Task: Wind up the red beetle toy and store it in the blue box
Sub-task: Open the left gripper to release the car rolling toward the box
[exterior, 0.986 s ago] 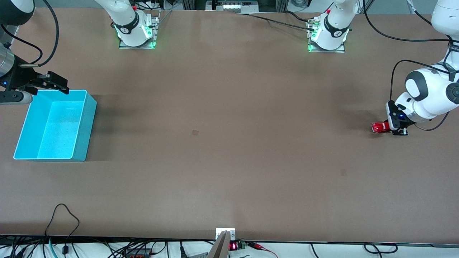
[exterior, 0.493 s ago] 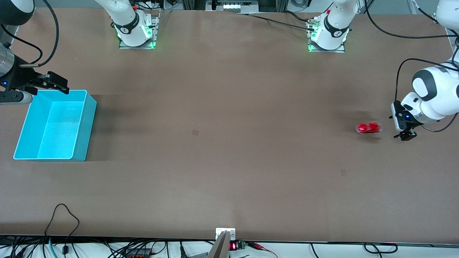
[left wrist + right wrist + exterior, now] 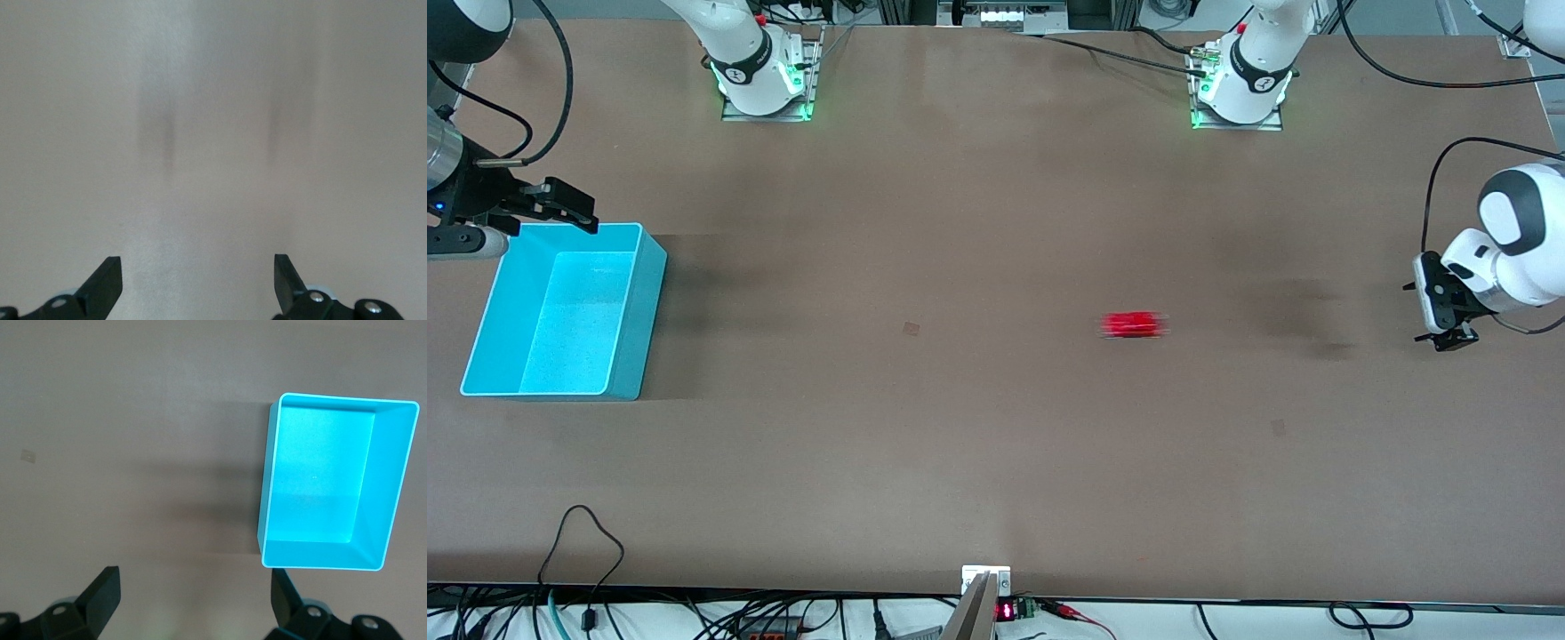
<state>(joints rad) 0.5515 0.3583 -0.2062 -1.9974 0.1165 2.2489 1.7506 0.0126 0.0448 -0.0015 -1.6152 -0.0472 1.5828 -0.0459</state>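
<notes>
Red beetle toy (image 3: 1134, 325) is blurred on the bare table (image 3: 996, 462), right of the frame's centre in the front view, free of both grippers and well apart from the blue box (image 3: 560, 307) at the left edge. The winding seems done; catching the toy and storing it remain. The box is empty. The left gripper (image 3: 1445, 311), at the right edge, is spread wide and holds nothing. The right gripper (image 3: 560, 203) waits over the box's upper rim, also wide and empty.
</notes>
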